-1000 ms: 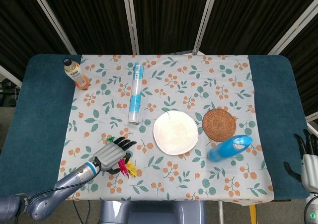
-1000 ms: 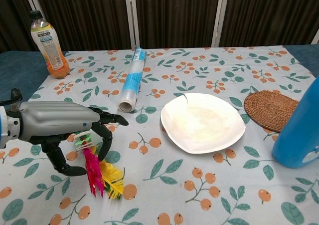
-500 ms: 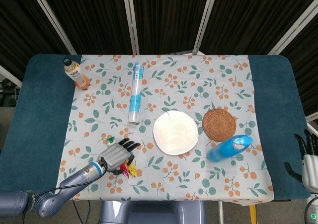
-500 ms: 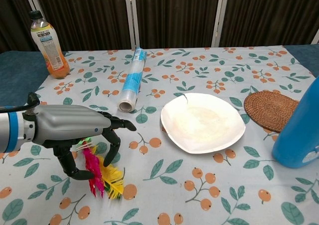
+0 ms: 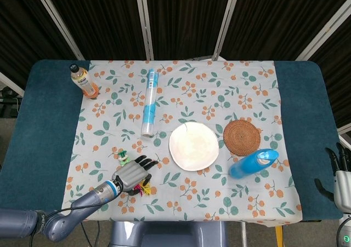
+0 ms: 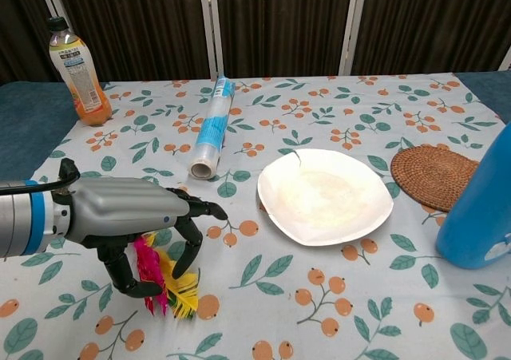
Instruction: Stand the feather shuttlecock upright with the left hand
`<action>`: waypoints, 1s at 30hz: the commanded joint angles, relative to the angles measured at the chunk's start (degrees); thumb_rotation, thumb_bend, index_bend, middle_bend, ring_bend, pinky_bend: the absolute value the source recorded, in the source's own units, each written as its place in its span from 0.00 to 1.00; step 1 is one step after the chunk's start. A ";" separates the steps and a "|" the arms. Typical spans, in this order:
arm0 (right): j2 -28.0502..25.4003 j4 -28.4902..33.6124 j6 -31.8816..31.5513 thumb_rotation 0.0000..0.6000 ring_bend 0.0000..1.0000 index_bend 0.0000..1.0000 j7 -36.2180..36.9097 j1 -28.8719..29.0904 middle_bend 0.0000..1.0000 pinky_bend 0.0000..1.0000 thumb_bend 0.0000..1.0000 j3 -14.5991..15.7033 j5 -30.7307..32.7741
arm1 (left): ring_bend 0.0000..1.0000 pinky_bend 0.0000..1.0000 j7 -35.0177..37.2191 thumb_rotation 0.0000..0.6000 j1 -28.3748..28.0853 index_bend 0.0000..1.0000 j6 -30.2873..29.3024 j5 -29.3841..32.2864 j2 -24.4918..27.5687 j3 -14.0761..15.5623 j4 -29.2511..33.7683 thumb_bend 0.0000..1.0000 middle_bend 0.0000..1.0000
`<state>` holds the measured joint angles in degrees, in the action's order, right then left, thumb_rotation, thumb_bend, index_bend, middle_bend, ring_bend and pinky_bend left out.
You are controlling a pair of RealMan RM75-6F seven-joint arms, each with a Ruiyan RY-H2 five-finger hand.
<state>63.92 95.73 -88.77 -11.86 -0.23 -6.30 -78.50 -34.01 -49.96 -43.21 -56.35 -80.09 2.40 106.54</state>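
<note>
The feather shuttlecock (image 6: 164,284) lies under the left hand (image 6: 132,216), its long axis running from beneath the palm, feathers fanning toward the near table edge; curled fingers (image 6: 192,244) cage it, grip unclear

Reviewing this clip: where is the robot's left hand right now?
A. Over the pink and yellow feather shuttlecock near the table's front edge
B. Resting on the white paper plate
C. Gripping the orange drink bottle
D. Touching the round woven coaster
A: the left hand arches over the pink and yellow feather shuttlecock, with its fingers curled down around the feathers, far from the other items.
</note>
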 commanded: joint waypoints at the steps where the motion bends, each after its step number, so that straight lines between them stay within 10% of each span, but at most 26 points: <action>1: -0.01 -0.01 0.03 1.00 0.00 0.14 0.02 0.00 0.00 0.00 0.17 0.01 -0.02 | 0.00 0.00 -0.15 1.00 -0.35 0.52 -0.40 0.33 0.29 0.32 0.07 0.35 0.00; 30: 0.07 -0.03 -0.08 1.00 0.00 0.14 -0.08 -0.04 0.00 0.00 0.17 -0.04 -0.14 | 0.00 0.00 0.89 1.00 -2.25 0.64 -2.33 2.64 0.57 2.32 -0.17 0.49 0.00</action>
<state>63.99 95.70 -88.85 -11.94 -0.28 -6.35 -78.63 -33.15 -52.19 -45.52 -53.75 -79.55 4.69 106.37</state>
